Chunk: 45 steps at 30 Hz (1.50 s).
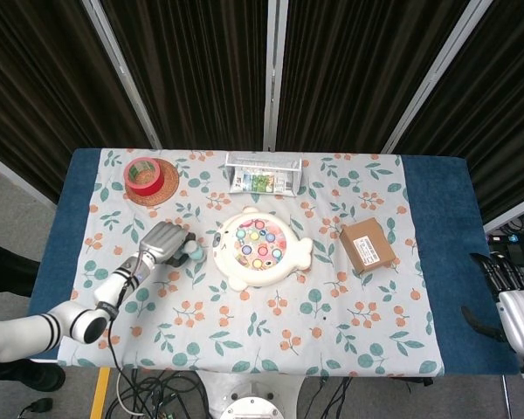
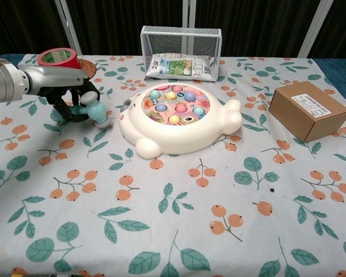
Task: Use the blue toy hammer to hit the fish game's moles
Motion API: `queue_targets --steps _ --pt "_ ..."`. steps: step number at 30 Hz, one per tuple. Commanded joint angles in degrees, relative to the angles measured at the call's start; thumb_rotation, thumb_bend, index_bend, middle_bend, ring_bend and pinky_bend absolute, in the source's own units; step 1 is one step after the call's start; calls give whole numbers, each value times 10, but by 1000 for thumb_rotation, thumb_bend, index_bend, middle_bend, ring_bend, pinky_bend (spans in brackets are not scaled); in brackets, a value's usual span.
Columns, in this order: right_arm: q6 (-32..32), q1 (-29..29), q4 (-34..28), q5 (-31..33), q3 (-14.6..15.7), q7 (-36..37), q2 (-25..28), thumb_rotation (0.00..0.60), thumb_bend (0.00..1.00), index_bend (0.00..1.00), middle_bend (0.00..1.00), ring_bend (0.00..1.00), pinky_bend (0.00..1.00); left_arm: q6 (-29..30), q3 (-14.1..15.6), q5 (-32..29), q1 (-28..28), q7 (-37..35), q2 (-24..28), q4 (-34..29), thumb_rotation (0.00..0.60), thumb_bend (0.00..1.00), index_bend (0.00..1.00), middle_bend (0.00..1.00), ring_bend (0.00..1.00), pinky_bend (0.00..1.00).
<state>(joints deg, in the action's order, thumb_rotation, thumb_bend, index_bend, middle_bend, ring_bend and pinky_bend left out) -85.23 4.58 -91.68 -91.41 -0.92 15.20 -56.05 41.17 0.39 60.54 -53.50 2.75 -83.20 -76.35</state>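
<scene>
My left hand (image 1: pixel 163 241) (image 2: pixel 75 103) grips the blue toy hammer (image 2: pixel 94 112) low over the tablecloth, left of the fish game. The hammer's head (image 1: pixel 193 254) points toward the game, a short gap away from its rim. The white fish game (image 1: pixel 260 248) (image 2: pixel 177 119) lies in the middle of the table, its pink top set with several coloured moles (image 2: pixel 176 104). My right hand (image 1: pixel 506 292) hangs off the table's right edge in the head view, holding nothing, fingers slightly apart.
A red tape roll (image 1: pixel 142 175) (image 2: pixel 57 56) sits on a woven coaster at the back left. A wire basket (image 2: pixel 181 40) with a printed packet (image 2: pixel 180 65) stands behind the game. A brown cardboard box (image 1: pixel 367 245) (image 2: pixel 310 109) lies to the right.
</scene>
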Motion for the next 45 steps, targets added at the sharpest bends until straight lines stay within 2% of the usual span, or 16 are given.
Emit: queue_targets --steps 1,12,16,24,27,31,37,39,45 --pt "0 0 -1 0 0 -1 0 600 235 25 105 0 0 -1 -2 5 4 4 0 -2 600 483 456 449 340 337" --pt "-4 -1 -9 -3 1 -9 3 600 236 25 107 0 0 1 -11 17 22 19 1 -10 600 459 381 406 314 335" --pt "-5 -2 -10 -4 1 -10 3 600 236 26 108 0 0 1 -16 16 26 24 0 -11 600 421 313 362 284 333" --pt "-6 -2 -9 -4 1 -9 3 600 235 25 109 0 0 7 -23 16 35 36 2 -18 600 345 273 344 257 332" --pt "-7 -2 -9 -6 0 -8 3 600 236 25 109 0 0 15 -29 19 41 33 6 -24 600 295 191 285 195 304" --pt "-9 -2 -9 -5 -1 -8 6 600 236 25 109 0 0 71 -46 35 68 10 28 -50 600 261 147 232 145 225" --pt "3 7 0 0 -6 12 12 600 236 25 108 0 0 260 -68 67 171 -24 101 -94 600 241 186 229 142 184" --pt "10 11 7 2 -7 20 10 600 236 25 108 0 0 321 -58 77 213 -14 115 -96 600 240 203 230 142 166" --pt "24 25 17 1 -12 27 5 600 236 25 107 0 0 425 -18 82 316 26 162 -124 600 239 205 240 125 110"
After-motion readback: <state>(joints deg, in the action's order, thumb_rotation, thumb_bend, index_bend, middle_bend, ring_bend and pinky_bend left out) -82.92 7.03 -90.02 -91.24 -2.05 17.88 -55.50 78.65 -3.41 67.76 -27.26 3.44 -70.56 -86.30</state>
